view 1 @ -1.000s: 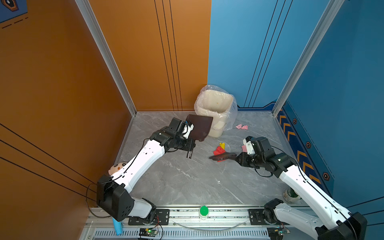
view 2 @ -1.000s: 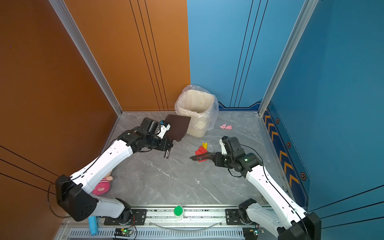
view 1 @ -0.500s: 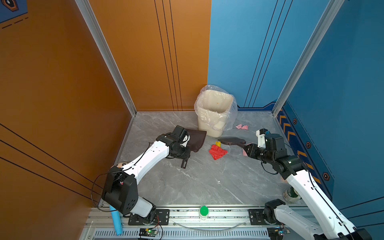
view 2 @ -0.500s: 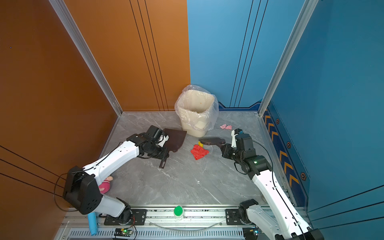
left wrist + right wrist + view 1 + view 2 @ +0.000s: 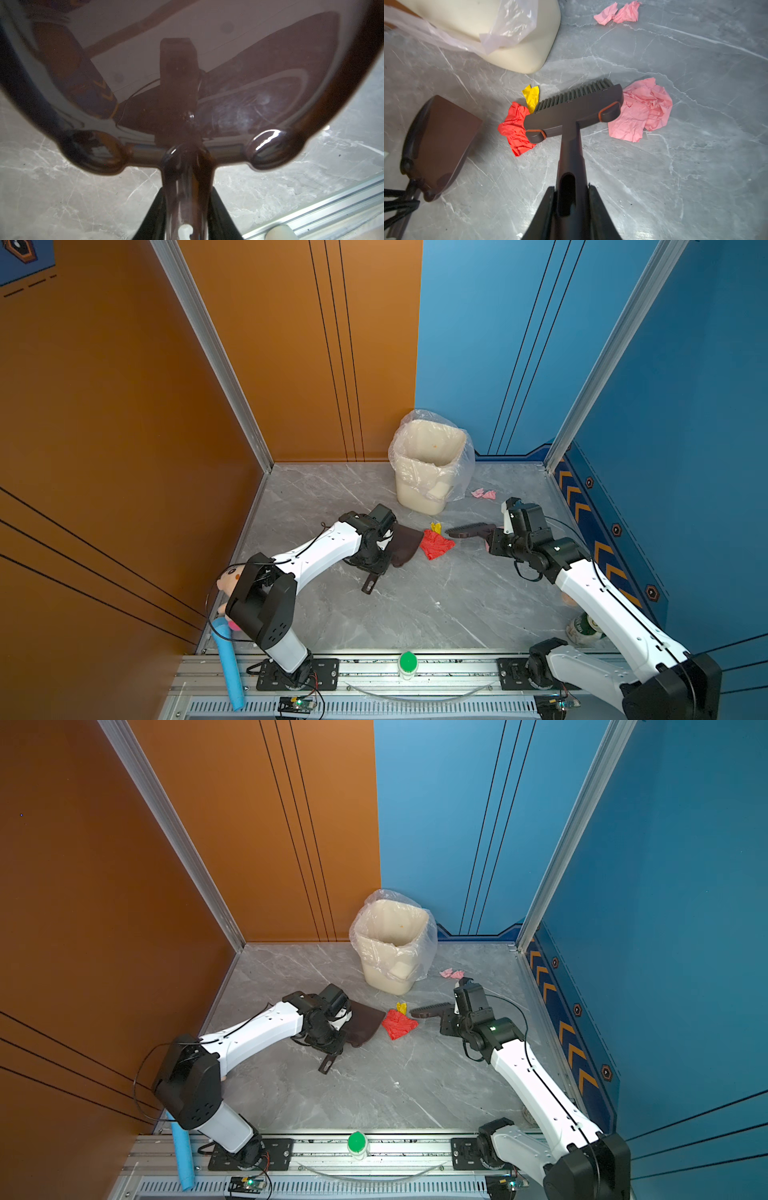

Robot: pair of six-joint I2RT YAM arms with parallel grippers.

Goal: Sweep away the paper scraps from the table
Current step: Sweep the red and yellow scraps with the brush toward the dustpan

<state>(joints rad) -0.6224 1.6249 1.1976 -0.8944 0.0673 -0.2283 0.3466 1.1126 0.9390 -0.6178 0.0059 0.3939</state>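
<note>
Grey marble-patterned tabletop (image 5: 415,605) carries a sweeping job at mid-stroke, with the paper scraps not yet gathered. The left gripper (image 5: 187,218) is clamped on the handle of a brown dustpan (image 5: 405,545), whose open mouth rests low on the surface and faces a crumpled red scrap (image 5: 435,545) lying just beside its lip. The right gripper (image 5: 571,207) is pressed tight around the stem of a dark hand brush (image 5: 577,108), whose head hangs over the far side of that red scrap with a small yellow scrap (image 5: 532,96) at its bristles. A larger pink scrap (image 5: 643,110) lies partly under the brush head's other end, on the side away from the pan, and two smaller pink scraps (image 5: 483,493) sit apart near the cream bin (image 5: 428,472). The step in hand appears to be lining up brush and pan around the red and yellow pieces; the next move probably calls for lowering the bristles to the surface and drawing them toward the pan while the pan stays flat, so that paper does not slip beneath its lip. The pan's visible inner face shows no paper. The bin, lined with a clear plastic bag, shows a pale interior in both top views, and no scraps can be made out inside it.
</note>
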